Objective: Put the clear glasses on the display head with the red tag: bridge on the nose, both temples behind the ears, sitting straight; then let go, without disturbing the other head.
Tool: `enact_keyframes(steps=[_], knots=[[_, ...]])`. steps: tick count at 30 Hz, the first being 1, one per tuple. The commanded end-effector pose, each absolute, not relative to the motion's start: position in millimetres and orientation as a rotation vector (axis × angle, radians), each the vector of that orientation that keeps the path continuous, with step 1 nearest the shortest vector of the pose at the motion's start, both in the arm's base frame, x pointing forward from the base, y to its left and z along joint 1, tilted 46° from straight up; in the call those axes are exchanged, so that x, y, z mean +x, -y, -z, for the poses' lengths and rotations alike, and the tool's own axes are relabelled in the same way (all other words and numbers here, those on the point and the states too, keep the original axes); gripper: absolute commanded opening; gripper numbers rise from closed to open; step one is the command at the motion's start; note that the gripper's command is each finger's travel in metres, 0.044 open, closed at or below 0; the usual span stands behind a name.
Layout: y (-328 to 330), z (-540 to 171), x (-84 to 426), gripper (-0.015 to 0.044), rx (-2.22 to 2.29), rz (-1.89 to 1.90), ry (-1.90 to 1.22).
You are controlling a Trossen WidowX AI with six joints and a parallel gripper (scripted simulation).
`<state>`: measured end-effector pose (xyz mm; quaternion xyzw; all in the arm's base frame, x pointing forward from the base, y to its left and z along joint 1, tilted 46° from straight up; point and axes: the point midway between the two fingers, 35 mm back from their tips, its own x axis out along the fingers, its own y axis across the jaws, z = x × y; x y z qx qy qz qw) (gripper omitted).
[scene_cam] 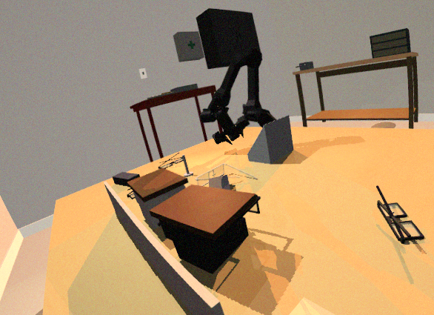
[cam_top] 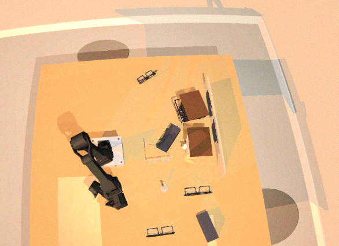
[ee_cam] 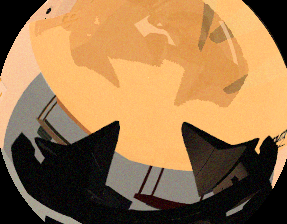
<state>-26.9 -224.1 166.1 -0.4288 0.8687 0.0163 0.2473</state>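
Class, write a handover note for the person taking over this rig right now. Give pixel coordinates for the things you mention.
Hand (cam_top: pixel 100 201) (scene_cam: pixel 237 140) (ee_cam: pixel 151 125): open, holding nothing, away from the glasses.
Clear glasses (cam_top: pixel 157 158) (scene_cam: pixel 223 165): off both heads, between them and the arm's base.
Brown-topped heads: one with black glasses (cam_top: pixel 194 105) (scene_cam: pixel 205 207), one beside it (cam_top: pixel 200 142) (scene_cam: pixel 158 183); red tag not visible.
Done: no placement.
Left: identify tag, grasp, seat straight, release, other head undisturbed.

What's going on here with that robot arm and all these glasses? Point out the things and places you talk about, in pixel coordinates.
The black arm isn't handling anything: its pincer (cam_top: pixel 108 200) (scene_cam: pixel 232 138) (ee_cam: pixel 151 125) hangs open above the table (cam_top: pixel 72 92) (scene_cam: pixel 333 211) (ee_cam: pixel 149 90). The clear glasses (cam_top: pixel 158 159) meant for the red-tagged display head lie off both heads, on the table beside a dark block (cam_top: pixel 168 137). Dark-framed pairs lie elsewhere on the table, so the fitting is still to be done.
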Motion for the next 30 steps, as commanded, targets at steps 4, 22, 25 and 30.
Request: enact_keyframes(steps=[4, 22, 25, 30], knots=[[231.2, -143.2, 52.1, 0.0200, -1.499, -0.554, -2.171], [99.5, -68.9, 237.2, 0.0200, -2.385, -2.150, -1.322], [62.5, -55.8, 251.3, 0.0200, -2.494, -2.408, -1.121], [46.1, -50.2, 256.5, 0.0200, -2.541, -2.550, -1.016]])
